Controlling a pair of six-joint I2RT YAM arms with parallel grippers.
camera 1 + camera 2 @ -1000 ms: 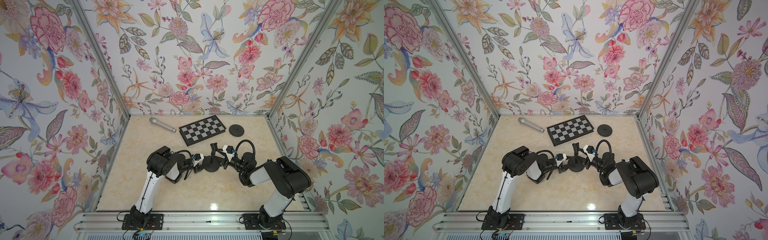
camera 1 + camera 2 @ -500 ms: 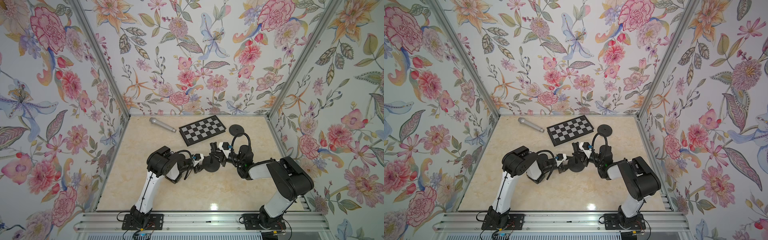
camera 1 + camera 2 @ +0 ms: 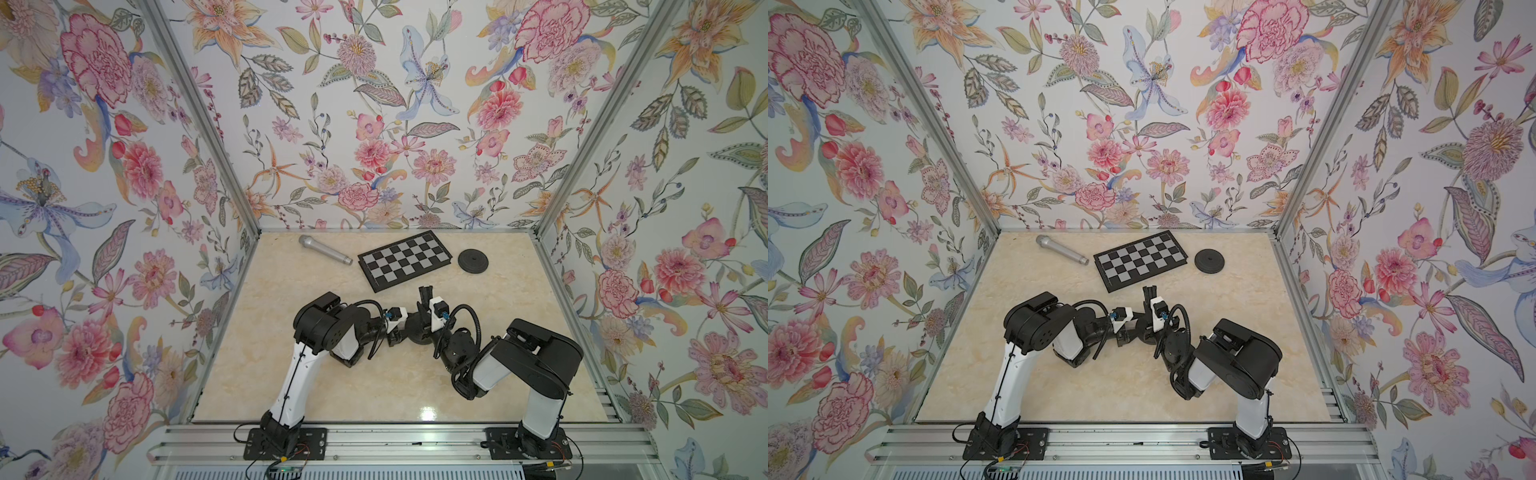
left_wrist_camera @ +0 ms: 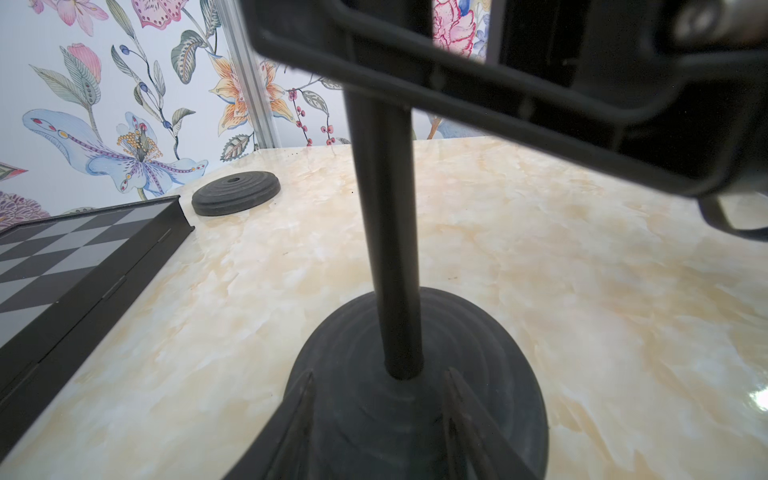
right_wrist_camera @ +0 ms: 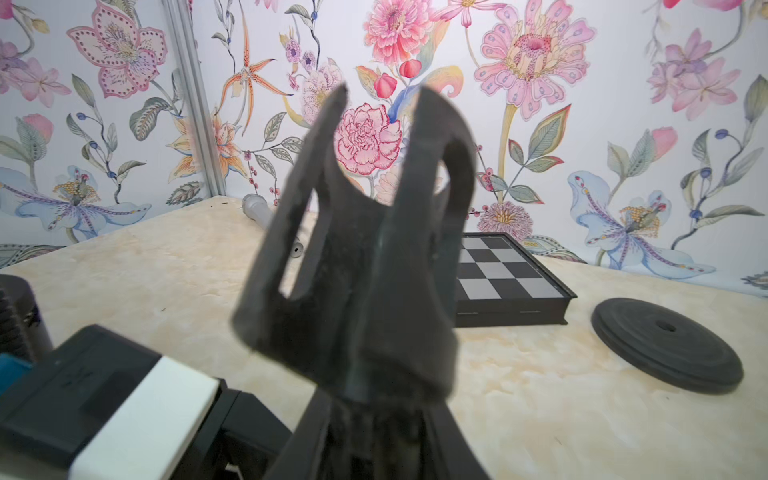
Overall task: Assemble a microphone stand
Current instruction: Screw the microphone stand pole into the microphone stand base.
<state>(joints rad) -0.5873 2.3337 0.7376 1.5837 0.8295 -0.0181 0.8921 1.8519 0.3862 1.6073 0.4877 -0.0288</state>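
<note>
Flowered wallpaper walls in three sides of a pale marbled tabletop (image 3: 332, 374). The chessboard (image 3: 405, 259) at the back serves as the mark. To its left lies one silver microphone (image 3: 325, 249), flat, with its head toward the back-left corner and its tail end near the board's left corner, not touching. On the board's near side stands the one stand. In both top views the grippers largely cover it.

The left gripper (image 4: 379, 372) has its fingers (image 4: 303, 411) apart, either side of the pole's foot and low over the stand base (image 4: 507, 374). Whether they press on it I cannot tell. The single pole (image 4: 384, 208) rises upright from that base, its long axis vertical.

The right gripper (image 5: 374, 419) is clamped on the neck of the one microphone clip (image 5: 365, 291), whose prongs open upward. In the right wrist view the clip hides part of the microphone and the board. Right of the board lies a spare base (image 3: 473, 261), flat and well apart from the stand. That makes two round bases.
</note>
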